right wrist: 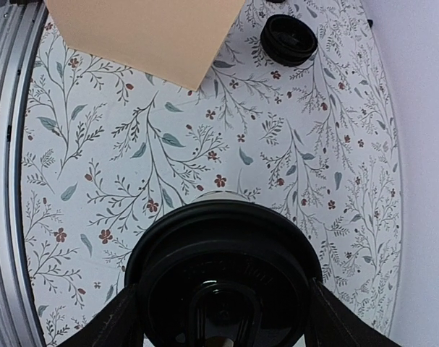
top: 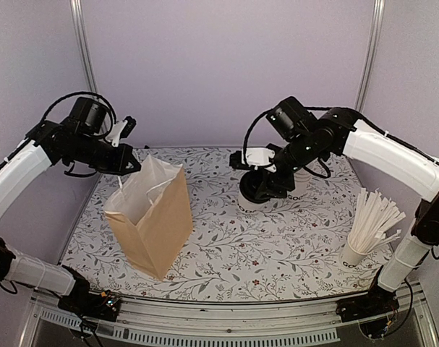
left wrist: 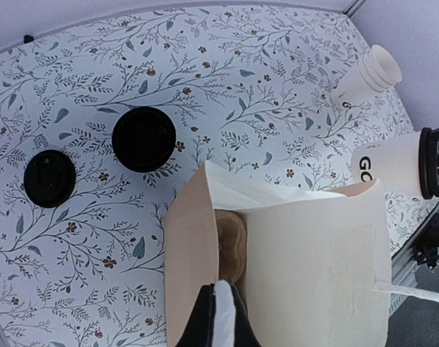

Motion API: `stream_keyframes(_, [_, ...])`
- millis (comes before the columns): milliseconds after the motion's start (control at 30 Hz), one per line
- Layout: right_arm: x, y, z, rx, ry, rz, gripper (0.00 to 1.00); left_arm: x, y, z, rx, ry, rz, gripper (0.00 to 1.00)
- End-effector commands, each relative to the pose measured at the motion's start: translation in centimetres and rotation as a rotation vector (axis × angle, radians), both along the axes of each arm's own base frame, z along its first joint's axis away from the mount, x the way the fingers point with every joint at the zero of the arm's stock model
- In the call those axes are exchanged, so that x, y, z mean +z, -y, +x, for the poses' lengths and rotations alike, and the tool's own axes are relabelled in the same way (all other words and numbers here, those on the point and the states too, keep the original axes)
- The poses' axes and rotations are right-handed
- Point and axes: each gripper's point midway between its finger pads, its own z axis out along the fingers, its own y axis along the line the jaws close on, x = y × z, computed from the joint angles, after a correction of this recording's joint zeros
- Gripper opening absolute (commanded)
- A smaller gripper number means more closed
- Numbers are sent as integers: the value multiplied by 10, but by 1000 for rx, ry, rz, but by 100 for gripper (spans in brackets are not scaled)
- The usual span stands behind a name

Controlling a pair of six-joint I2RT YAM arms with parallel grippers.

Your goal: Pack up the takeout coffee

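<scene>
left gripper (top: 126,165), upper left, pinched shut on paper bag (top: 152,217) handle, right gripper (right wrist: 223,322) jaws straddled takeout coffee (right wrist: 223,246) lid, low in right wrist view, grip unclear

Floral table (top: 277,253): bag (top: 158,217), cups, lids, stirrer cup (top: 353,254)

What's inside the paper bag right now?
Only a brown cardboard-like shape shows low in the paper bag. Its white wall hides the rest of the interior.
</scene>
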Motion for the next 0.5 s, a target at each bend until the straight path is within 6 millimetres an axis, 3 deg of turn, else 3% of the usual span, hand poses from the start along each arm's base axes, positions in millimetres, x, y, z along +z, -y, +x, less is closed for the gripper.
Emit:
stream_keyframes(0, [46,-6,21,-2,157,65,61,11,9,1,-79,16,-8,0])
stream_keyframes(233, [116,-15,33,1,341,219,62,20,44,-6,-207,15,-43,0])
stream_keyframes(467, [188,-16,20,59,484,336,63,9,101,-20,-372,-5,-8,0])
